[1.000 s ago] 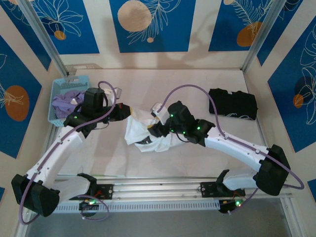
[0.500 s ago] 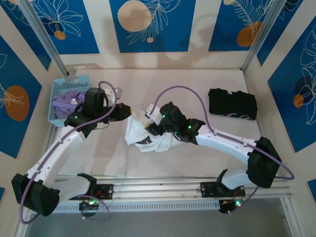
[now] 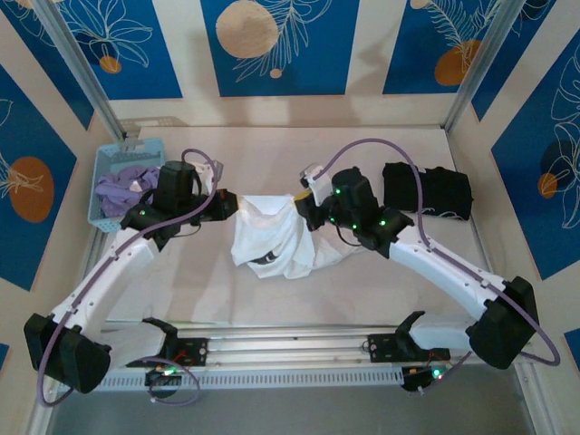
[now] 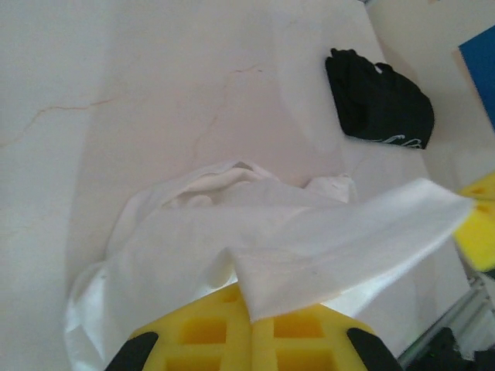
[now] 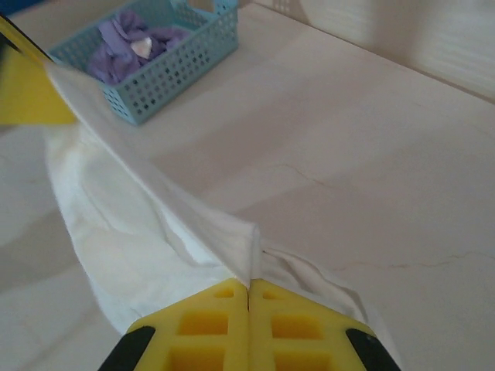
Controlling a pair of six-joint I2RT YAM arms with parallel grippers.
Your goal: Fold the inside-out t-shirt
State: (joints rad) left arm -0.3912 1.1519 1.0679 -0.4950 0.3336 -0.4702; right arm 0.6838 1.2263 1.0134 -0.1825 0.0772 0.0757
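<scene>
Mid-table, the left gripper [image 3: 227,204] and right gripper [image 3: 304,207] are each clamped shut on one edge of the shirt [image 3: 272,240]. That edge is drawn into a taut band between them, while the bunched body sags to the table [image 3: 299,149] on the near side.

Each pinch takes only a thin bite of cloth, so pulling further apart could slip the edge out of one grip and collapse the spread. The crumpled lower part may also drag and set in creases if it is laid down as it hangs.

The basket [image 3: 127,147] sits just left of the left arm, and the black garment [image 3: 426,190] lies close to the right of the right wrist, so a wide swing could knock either. Bare table lies open on the far side, with a narrower strip on the near side.
</scene>
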